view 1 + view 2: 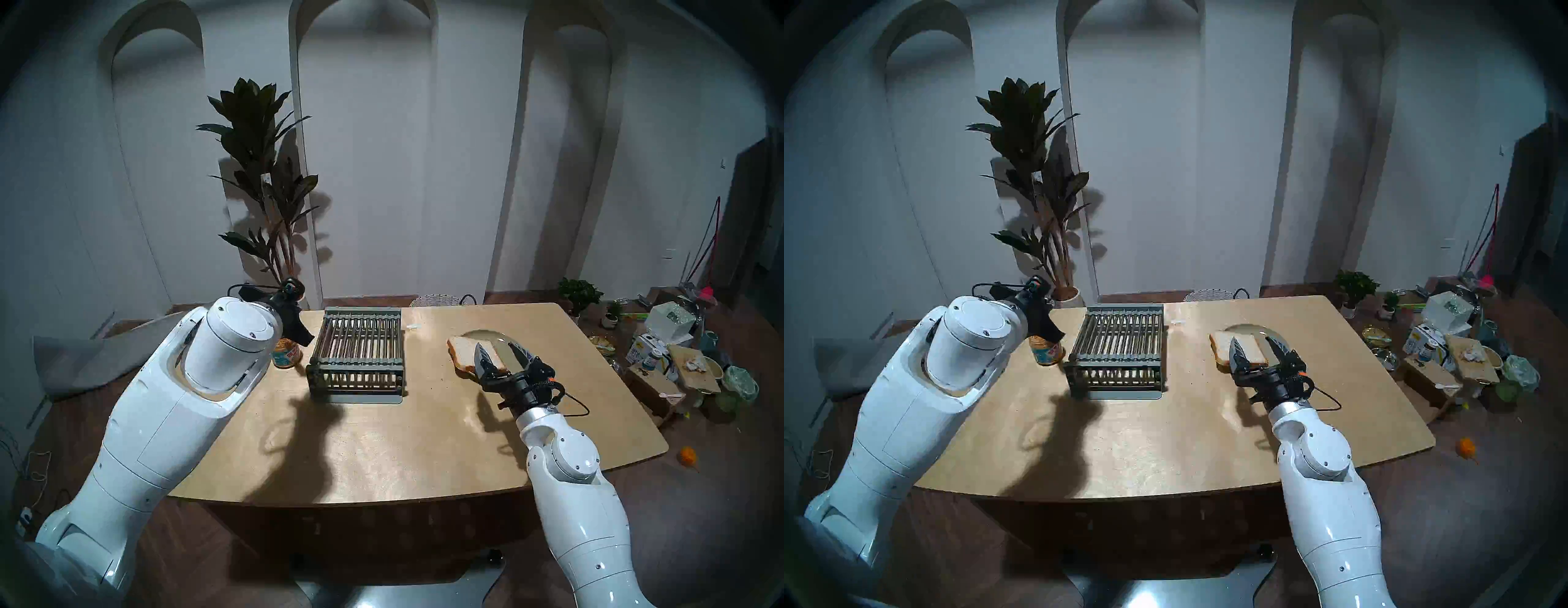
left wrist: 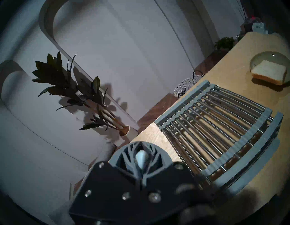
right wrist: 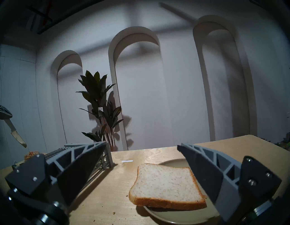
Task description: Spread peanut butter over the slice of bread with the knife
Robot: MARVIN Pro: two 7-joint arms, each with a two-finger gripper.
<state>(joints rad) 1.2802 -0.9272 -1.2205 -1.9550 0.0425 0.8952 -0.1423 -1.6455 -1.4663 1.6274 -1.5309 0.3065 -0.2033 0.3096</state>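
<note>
The slice of bread (image 3: 167,180) lies on a pale green plate (image 3: 172,217), with its left part hanging over the rim. My right gripper (image 3: 141,144) is open just in front of the bread (image 1: 464,350), one finger on each side and nothing between them. My left gripper (image 2: 140,146) is shut on the knife (image 2: 141,158), whose pale handle end shows between the fingers. In the right wrist view the knife (image 3: 15,135) hangs blade down above the open jar of peanut butter (image 3: 32,157). The jar (image 1: 287,352) stands left of the rack, under my left gripper (image 1: 303,335).
A grey slatted rack (image 1: 358,352) stands mid-table between jar and plate (image 1: 488,335). A tall potted plant (image 1: 263,178) and a woven basket (image 1: 432,300) are behind the table's far edge. Boxes and clutter (image 1: 679,361) lie on the floor to the right.
</note>
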